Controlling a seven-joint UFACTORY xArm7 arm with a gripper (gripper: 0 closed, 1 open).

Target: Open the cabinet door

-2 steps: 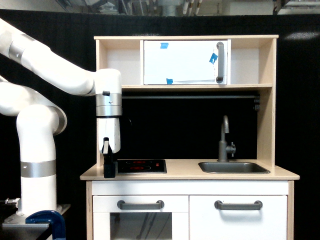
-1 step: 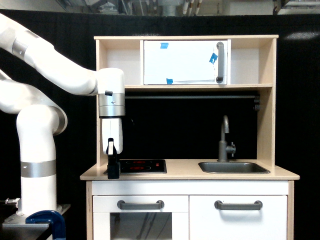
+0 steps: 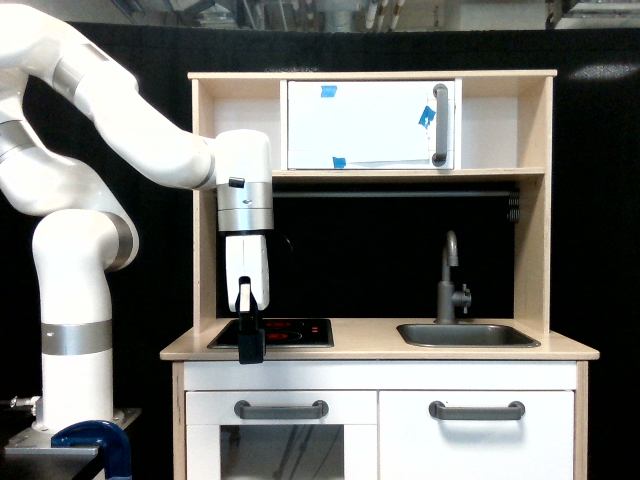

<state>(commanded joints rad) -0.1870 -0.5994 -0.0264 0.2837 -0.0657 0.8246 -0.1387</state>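
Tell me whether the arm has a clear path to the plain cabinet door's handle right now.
Probably yes. The end effector hangs at the counter's front edge, up and left of the handle, with nothing visible between them.

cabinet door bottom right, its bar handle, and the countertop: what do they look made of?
Cabinet door: smooth matte white panel, likely painted or laminated board; no grain shows.
Bar handle: grey with a dull sheen, metal or metal-look plastic; cannot tell which.
Countertop: pale wood tone like the frame, probably light wood or veneer; too small to see grain.
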